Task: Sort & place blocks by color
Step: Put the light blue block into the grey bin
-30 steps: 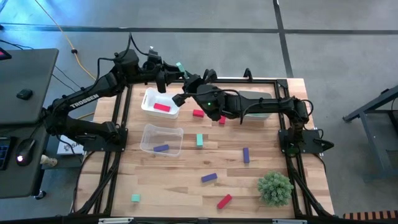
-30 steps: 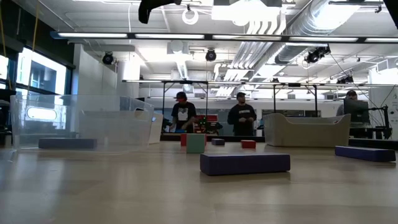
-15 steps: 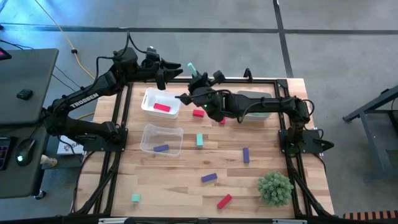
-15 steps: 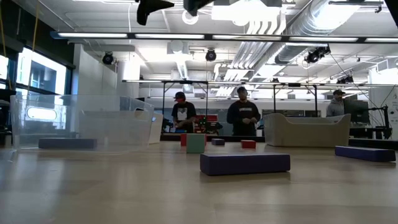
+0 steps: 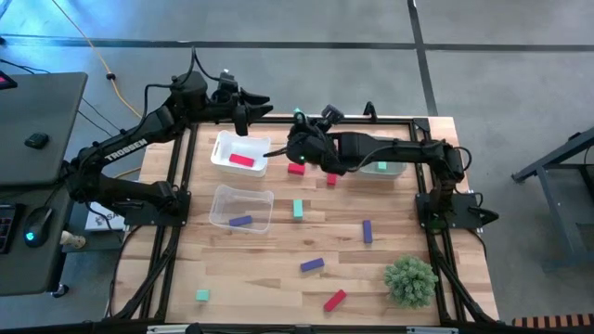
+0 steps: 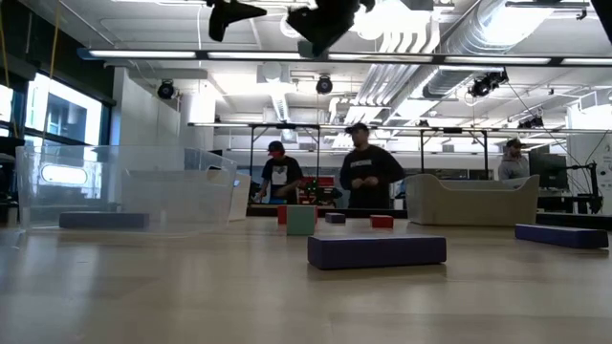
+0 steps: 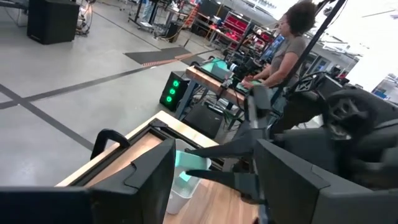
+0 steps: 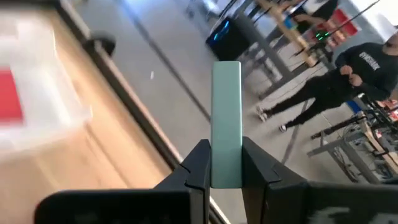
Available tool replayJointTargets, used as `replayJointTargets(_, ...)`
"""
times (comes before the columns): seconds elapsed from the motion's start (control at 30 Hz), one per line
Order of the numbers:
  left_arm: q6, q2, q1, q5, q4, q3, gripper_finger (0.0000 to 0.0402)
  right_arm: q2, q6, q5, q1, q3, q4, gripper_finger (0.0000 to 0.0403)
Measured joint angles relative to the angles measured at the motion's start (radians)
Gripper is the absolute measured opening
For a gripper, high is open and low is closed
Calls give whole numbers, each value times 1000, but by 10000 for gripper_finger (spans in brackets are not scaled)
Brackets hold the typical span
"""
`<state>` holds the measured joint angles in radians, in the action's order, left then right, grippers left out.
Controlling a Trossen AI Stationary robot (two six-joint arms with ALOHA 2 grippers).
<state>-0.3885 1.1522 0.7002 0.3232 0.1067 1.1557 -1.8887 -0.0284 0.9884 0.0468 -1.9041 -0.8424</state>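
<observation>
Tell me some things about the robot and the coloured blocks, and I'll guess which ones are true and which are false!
1. The right gripper is squeezing a long teal-green block. True.
2. The white plastic bin holds a purple block. False: it holds a red block.
3. The clear plastic bin holds a purple bar. True.
4. The bushy green plant-like ball sits inside a bin. False: it sits on the bare wooden table near a corner.
5. The left gripper is holding a red cube. False: its fingers are open with nothing between them.
</observation>
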Motion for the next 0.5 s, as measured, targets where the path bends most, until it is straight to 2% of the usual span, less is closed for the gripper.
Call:
replayJointTargets(0.27, 0, 0, 0, -1, 9, 0, 209, 0, -47, -127, 57, 0, -274, 32)
replayJointTargets(0.5, 0, 0, 0, -1, 9, 0, 209, 0, -225, -130, 85, 2, -562, 32)
